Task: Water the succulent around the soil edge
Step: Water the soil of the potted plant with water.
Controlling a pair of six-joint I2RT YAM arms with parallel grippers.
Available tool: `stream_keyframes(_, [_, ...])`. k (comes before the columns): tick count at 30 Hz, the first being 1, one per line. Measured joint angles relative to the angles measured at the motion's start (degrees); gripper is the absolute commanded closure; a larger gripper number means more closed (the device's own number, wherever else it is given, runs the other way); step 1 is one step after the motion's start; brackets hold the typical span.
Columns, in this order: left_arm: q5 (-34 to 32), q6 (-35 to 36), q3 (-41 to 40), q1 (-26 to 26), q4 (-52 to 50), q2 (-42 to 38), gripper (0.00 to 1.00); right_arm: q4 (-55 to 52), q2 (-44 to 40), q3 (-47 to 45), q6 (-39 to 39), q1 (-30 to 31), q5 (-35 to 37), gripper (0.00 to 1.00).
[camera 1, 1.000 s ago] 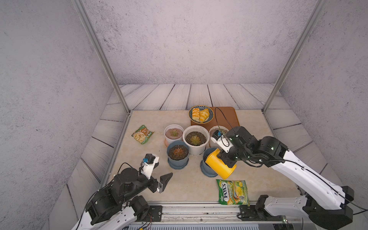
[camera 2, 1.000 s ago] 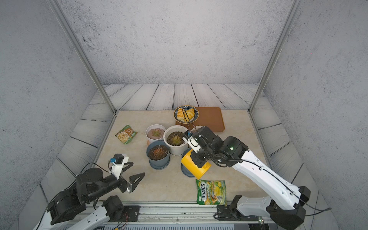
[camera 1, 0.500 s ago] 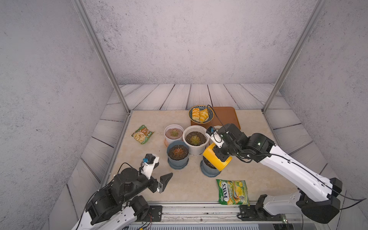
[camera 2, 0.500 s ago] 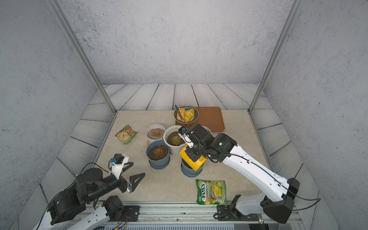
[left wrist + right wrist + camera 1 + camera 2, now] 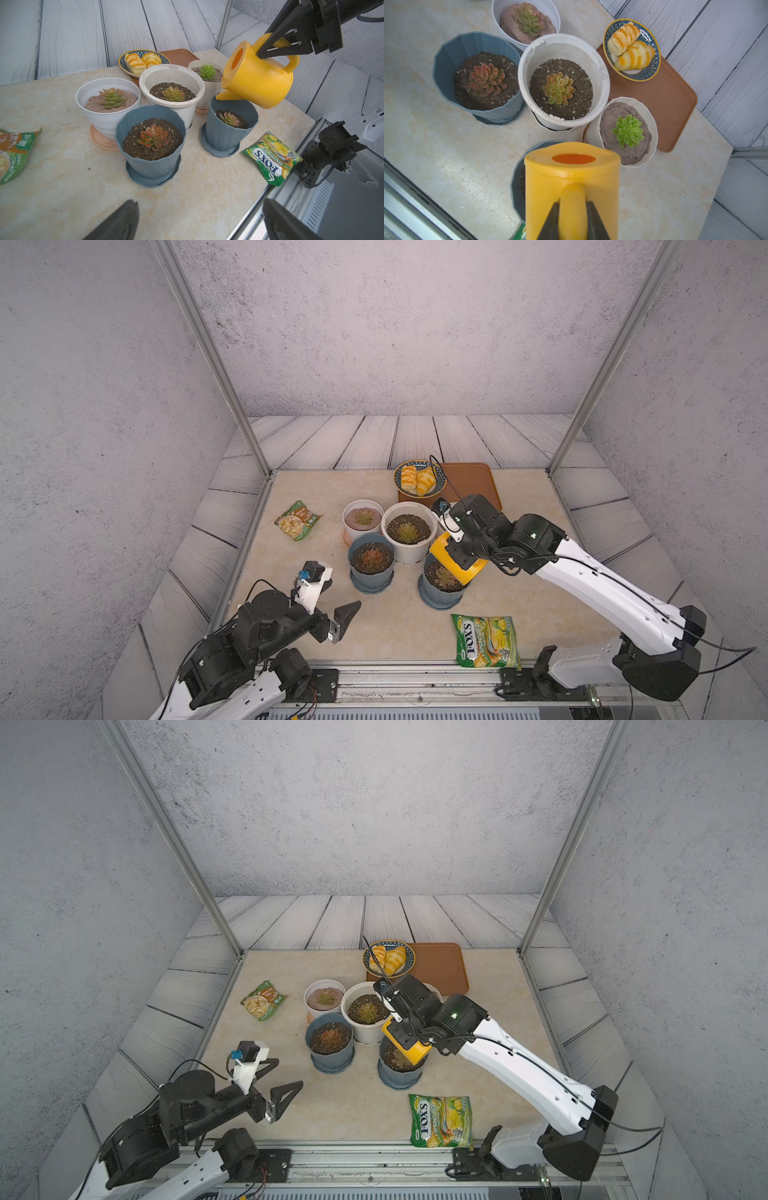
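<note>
Finding: your right pincer (image 5: 572, 205) is closed on the handle of the yellow watering can (image 5: 259, 83), one finger on each side of it. The can hangs tipped forward above the small blue pot (image 5: 440, 593), which stands at 5 o'clock in the cluster of pots as both top views show the bench (image 5: 374, 639).

The spout (image 5: 225, 96) sits just above that pot's rim, at roughly 12 o'clock. No water shows at its mouth. The succulent (image 5: 229, 118) sits at the centre of the dark soil, with a narrow ring of bare soil around it.

Your left pincer (image 5: 289, 1072) is wide open and empty at 7 o'clock, well apart from the pots.

Judgement: the pour is about to start.

- Keep the spout low and inside the rim, over the soil ring, never over the rosette.
- Tilt slowly, since the ring is narrow and a fast stream would likely splash the leaves or wall.
- Carry the spout around the pot by moving the wrist, holding the tilt steady.
- Mind the large white pot (image 5: 409, 556) just beside it at 11 o'clock; the can's body passes close to it.
</note>
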Motion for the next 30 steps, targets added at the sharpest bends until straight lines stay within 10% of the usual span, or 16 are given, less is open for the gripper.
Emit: stream_keyframes(30, [0.02, 0.0, -0.07, 0.0, 0.02, 0.79, 0.02, -14.43, -8.85, -0.04, 2.21, -0.15, -8.44, 1.0])
